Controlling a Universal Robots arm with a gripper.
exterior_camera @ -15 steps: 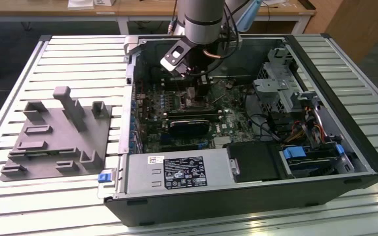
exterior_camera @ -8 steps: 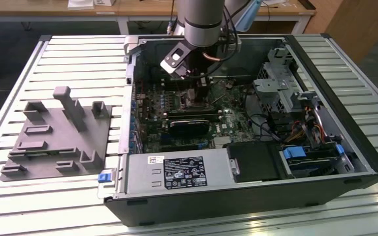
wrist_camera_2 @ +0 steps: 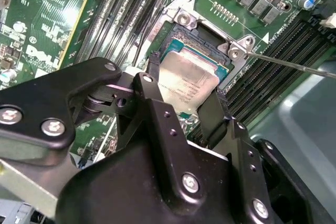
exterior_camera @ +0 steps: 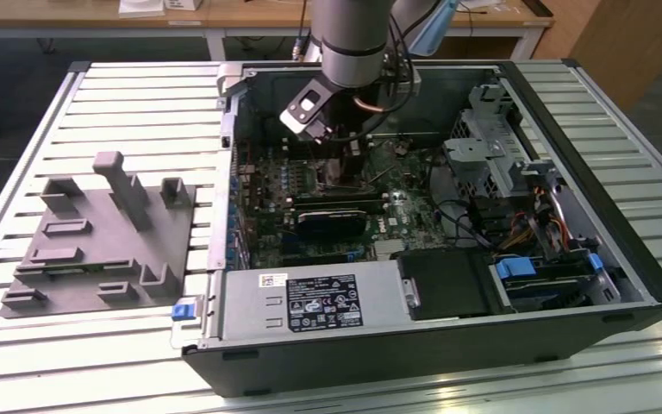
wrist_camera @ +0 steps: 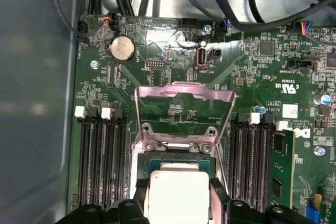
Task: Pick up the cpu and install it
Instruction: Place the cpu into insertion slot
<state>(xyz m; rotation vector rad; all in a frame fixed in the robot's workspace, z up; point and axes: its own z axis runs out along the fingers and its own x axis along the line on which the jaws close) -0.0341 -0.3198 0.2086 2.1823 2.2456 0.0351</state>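
Open computer case (exterior_camera: pixel 423 354) lying on a slatted metal table (exterior_camera: pixel 124 95), grey fixture block (exterior_camera: pixel 90 250) beside it, wooden desks (exterior_camera: pixel 66 13) behind, gripper (wrist_camera_2: pixel 187 81) clamped on the cpu (wrist_camera: pixel 176 195) (silver top up) at the motherboard socket (wrist_camera_2: pixel 194 32)

hand (exterior_camera: pixel 337 177) low over motherboard (exterior_camera: pixel 414 209) in open computer case (exterior_camera: pixel 423 362); grey fixture block (exterior_camera: pixel 101 250) beside, on slatted table (exterior_camera: pixel 32 362)

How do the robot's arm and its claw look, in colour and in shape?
The arm is a smooth silver-grey tube with a light blue joint cap. The claw is matte black, with angular, linked fingers fastened by round silver screws.
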